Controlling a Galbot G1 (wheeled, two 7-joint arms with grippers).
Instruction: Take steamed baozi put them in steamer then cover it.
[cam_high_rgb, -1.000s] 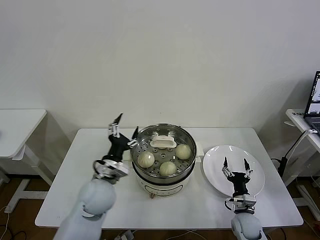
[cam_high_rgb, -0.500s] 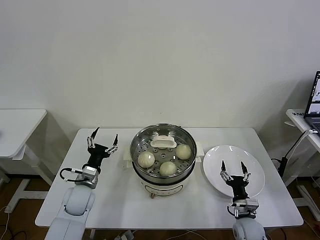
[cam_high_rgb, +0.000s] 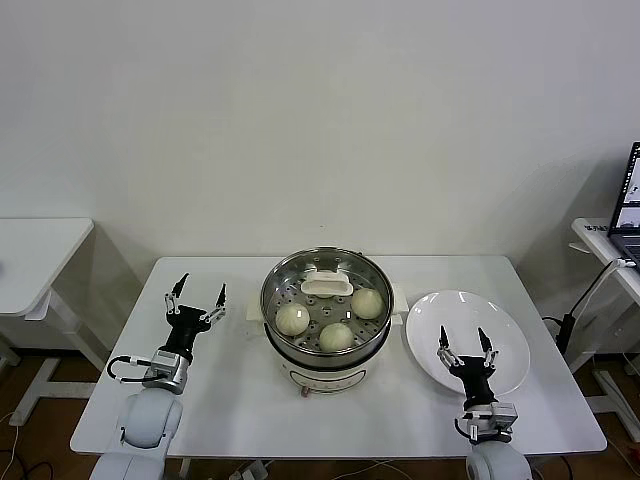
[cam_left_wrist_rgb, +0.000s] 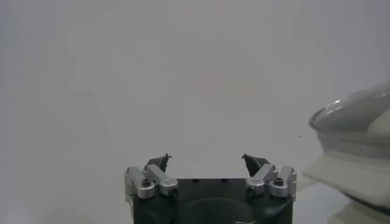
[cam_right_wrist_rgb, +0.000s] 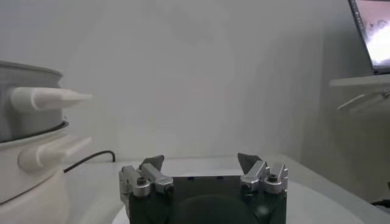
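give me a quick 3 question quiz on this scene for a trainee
1. True or false: the glass cover sits on the steamer.
2. How many baozi show through the cover? A) two B) three C) five
3. Fill in: the white plate holds ____ baozi.

Key
1. True; its white handle is at the centre of the pot.
2. B; three baozi are visible, and a fourth could be hidden under the handle.
3. No; only the open right gripper hangs over it. The open left gripper is over the table, left of the steamer.
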